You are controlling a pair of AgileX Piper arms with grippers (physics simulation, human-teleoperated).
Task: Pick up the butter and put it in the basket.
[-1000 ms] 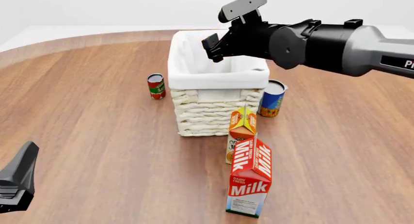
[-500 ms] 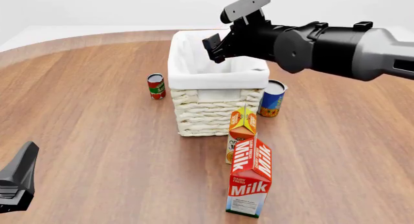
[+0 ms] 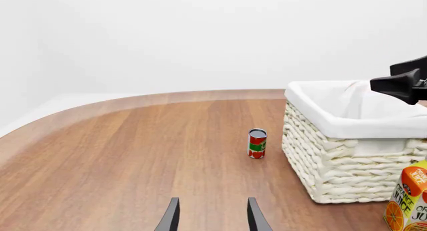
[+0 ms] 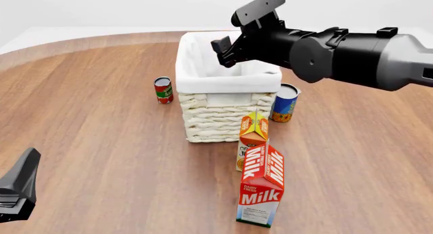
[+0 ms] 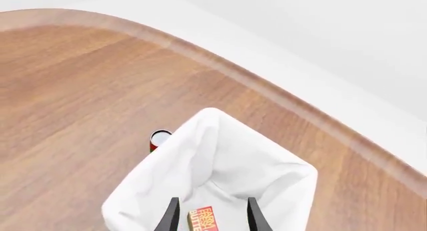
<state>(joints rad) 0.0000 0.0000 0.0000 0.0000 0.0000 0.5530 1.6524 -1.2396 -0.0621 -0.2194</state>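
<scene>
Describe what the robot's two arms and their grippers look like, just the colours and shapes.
The right arm is a thick grey cylinder with black joint housings, ending in a black right gripper with two thin, tapered dark fingers. Of the left arm, only a black wedge-shaped part shows; the left gripper has matching slim dark fingers.

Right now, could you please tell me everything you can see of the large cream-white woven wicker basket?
The large cream-white woven wicker basket is rectangular, with thick braided walls and a white cloth liner folded over its rim. It stands upright on the wooden table. The orange-red butter box lies inside on the liner, seen between the open fingers of the right gripper above. An orange juice carton stands at its near right corner; whether they touch is unclear.
</scene>
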